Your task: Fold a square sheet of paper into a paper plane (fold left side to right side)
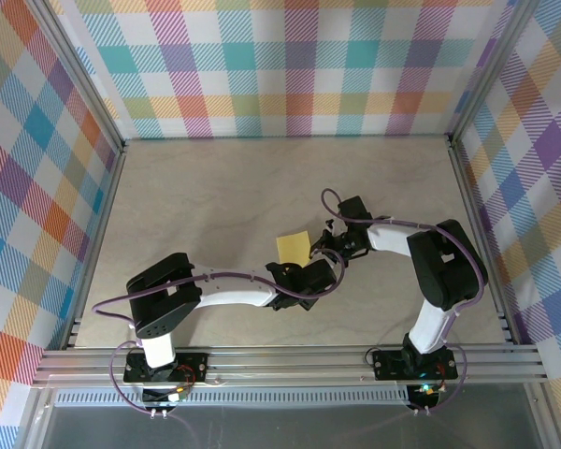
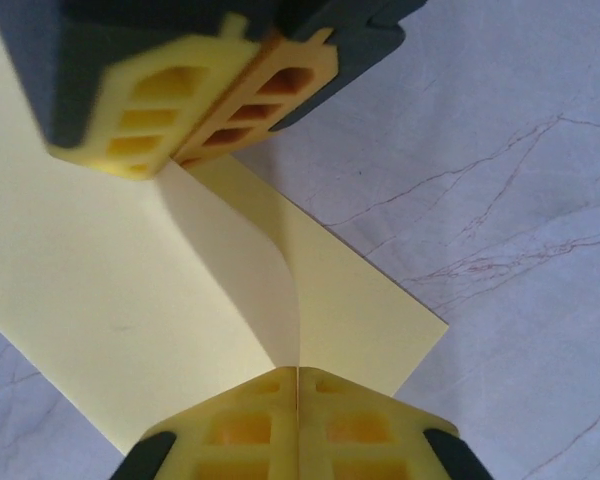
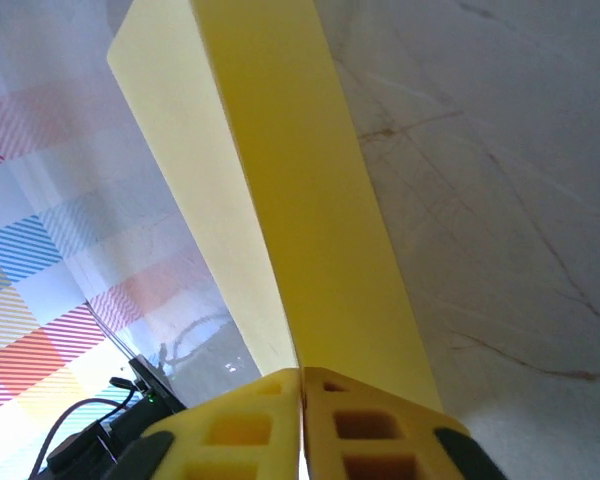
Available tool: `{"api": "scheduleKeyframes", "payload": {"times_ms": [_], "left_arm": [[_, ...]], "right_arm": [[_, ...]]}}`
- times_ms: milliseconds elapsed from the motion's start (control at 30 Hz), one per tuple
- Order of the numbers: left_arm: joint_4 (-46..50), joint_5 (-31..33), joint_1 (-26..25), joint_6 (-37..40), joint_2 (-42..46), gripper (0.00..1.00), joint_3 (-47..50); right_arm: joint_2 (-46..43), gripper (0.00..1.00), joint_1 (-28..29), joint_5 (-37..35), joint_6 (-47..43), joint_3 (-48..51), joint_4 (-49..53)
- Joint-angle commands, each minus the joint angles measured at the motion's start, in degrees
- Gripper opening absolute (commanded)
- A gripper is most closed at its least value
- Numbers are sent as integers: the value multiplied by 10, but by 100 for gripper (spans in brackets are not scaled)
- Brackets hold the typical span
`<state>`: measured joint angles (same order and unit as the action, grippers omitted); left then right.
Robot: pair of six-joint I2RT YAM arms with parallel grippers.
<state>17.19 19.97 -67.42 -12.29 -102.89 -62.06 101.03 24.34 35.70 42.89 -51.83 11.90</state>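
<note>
Sheet: the square sheet of paper [image 1: 293, 247], bright yellow, is near the middle of the tabletop [image 1: 215, 187], between the two grippers.
Sheet shape: most of it lies flat on the marbled surface, and one part rises in a soft curve.
Left gripper [image 2: 297, 385]: the fingers are pressed together and pinch the sheet where the raised curve ends.
Right gripper [image 3: 302, 385]: the fingers are pressed together at the same raised edge of the sheet, which stands up steeply from them.
</note>
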Motion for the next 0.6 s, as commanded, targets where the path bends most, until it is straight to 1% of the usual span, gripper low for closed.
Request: {"api": "scheduleKeyframes", "payload": {"times_ms": [0, 67, 133, 200, 267, 400, 500, 567], "left_arm": [[-8, -16, -2, -3, 31, 1, 15], [-7, -29, 4, -9, 44, 0, 23], [-30, -54, 14, -16, 60, 0, 35], [-45, -90, 29, -23, 77, 0, 51], [-64, -137, 48, -32, 94, 0, 68], [-106, -225, 86, -52, 119, 0, 106], [-148, -284, 120, -74, 136, 0, 139], [-173, -321, 143, -88, 144, 0, 158]], "right_arm": [[-25, 16, -7, 11, -3, -32, 8], [-32, 21, -14, 8, -11, -44, 12], [-45, 28, -23, 6, -20, -51, 11], [-63, 34, -32, 4, -33, -55, 13], [-87, 36, -44, -4, -49, -53, 22], [-131, 36, -68, -11, -78, -26, 39], [-168, 33, -76, -11, -98, 12, 42], [-186, 29, -76, -9, -108, 38, 47]]}}
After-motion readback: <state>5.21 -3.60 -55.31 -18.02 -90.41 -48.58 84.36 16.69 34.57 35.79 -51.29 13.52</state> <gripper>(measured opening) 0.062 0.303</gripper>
